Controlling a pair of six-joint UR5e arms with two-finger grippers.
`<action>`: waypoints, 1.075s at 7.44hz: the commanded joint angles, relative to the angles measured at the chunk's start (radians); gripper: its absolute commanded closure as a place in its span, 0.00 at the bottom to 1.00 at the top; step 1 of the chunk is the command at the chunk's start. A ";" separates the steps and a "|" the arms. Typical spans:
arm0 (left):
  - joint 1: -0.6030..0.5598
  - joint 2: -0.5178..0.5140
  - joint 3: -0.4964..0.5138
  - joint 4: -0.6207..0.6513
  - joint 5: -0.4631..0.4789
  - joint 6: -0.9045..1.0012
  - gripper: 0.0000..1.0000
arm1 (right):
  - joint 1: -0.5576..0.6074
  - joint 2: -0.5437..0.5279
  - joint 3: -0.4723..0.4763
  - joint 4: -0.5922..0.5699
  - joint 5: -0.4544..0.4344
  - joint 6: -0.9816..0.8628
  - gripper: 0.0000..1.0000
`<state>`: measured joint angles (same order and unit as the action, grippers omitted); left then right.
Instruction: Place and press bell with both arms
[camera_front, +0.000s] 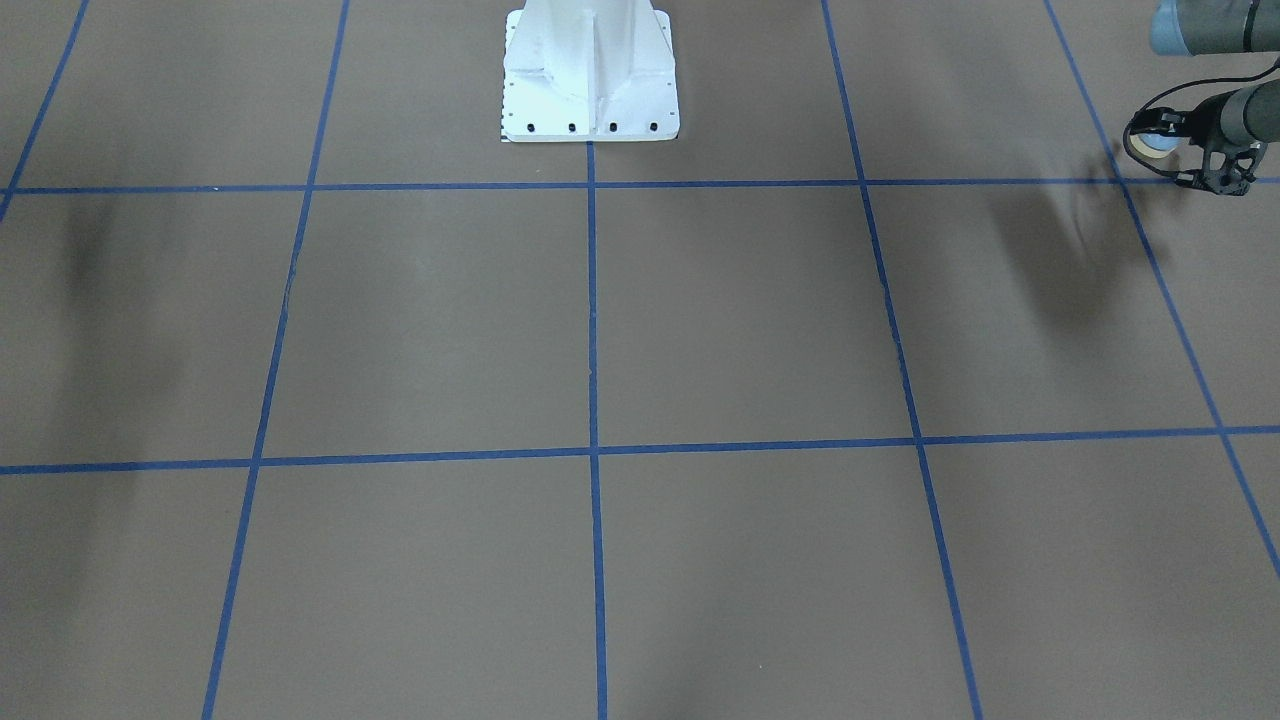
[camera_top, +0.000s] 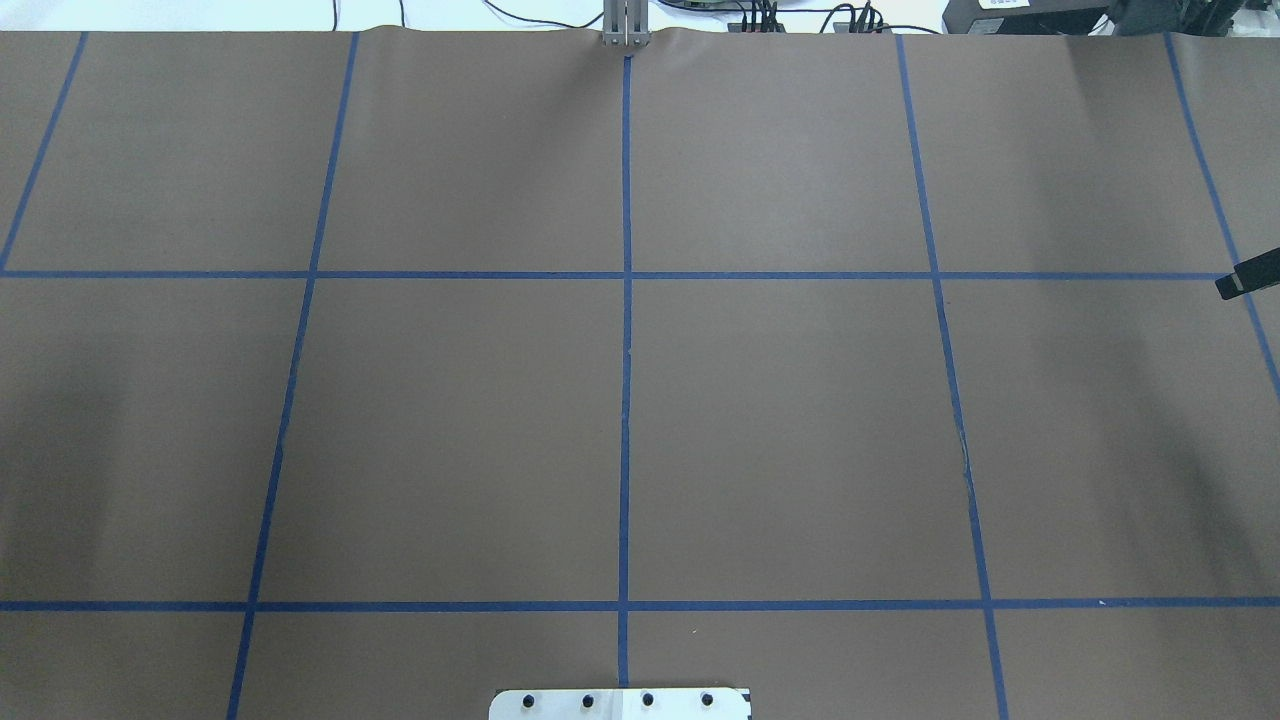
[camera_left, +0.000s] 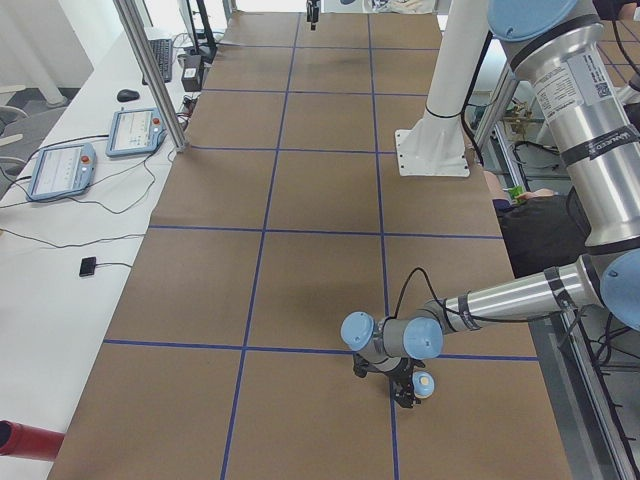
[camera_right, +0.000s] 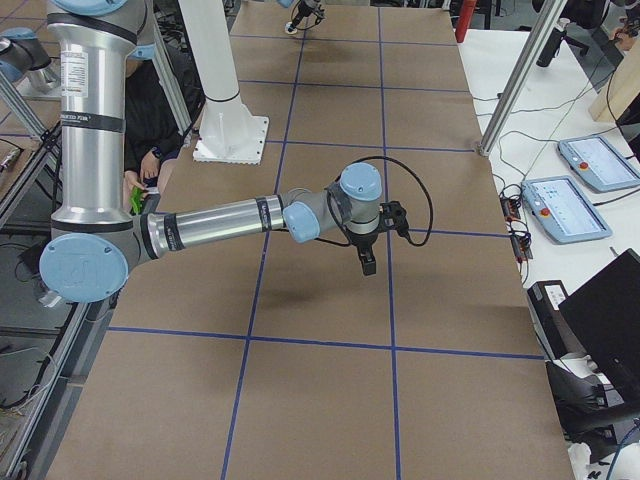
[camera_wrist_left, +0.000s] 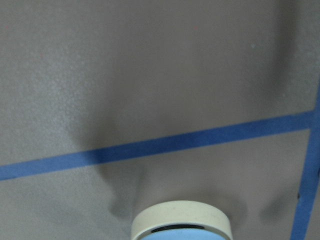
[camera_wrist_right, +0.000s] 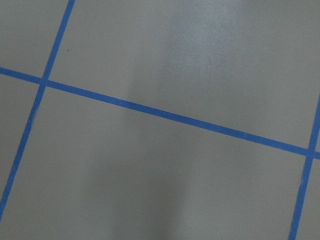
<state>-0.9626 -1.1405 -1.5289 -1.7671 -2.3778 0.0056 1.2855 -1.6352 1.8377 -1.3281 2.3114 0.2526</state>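
The bell (camera_front: 1150, 146), a light-blue dome on a cream base, sits at my left gripper (camera_front: 1165, 135) at the far right edge of the front-facing view, resting on the brown table. It also shows in the exterior left view (camera_left: 426, 381) and at the bottom of the left wrist view (camera_wrist_left: 181, 220), with its shadow on the table below. My left gripper (camera_left: 408, 388) is open. Of my right gripper only a black tip (camera_top: 1240, 281) shows at the overhead view's right edge. In the exterior right view it (camera_right: 367, 262) hangs over the table, and it is open.
The white bolted pedestal (camera_front: 590, 80) stands at the robot's side of the table (camera_top: 780, 430), which is brown with blue tape lines. Teach pendants (camera_left: 60, 170) and cables lie on the white side bench. Metal posts (camera_right: 510, 85) stand at the table's far edge.
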 joint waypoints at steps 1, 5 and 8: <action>0.002 -0.005 0.006 -0.002 0.000 0.001 0.02 | 0.000 0.000 0.000 0.000 0.000 -0.001 0.00; 0.002 -0.004 0.003 -0.003 0.000 0.002 0.78 | 0.000 0.000 0.002 0.001 0.000 0.001 0.00; 0.002 0.008 -0.042 0.003 -0.001 0.007 0.94 | 0.000 0.000 0.003 0.001 0.000 0.001 0.00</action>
<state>-0.9602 -1.1400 -1.5413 -1.7679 -2.3780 0.0116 1.2855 -1.6352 1.8396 -1.3270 2.3117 0.2531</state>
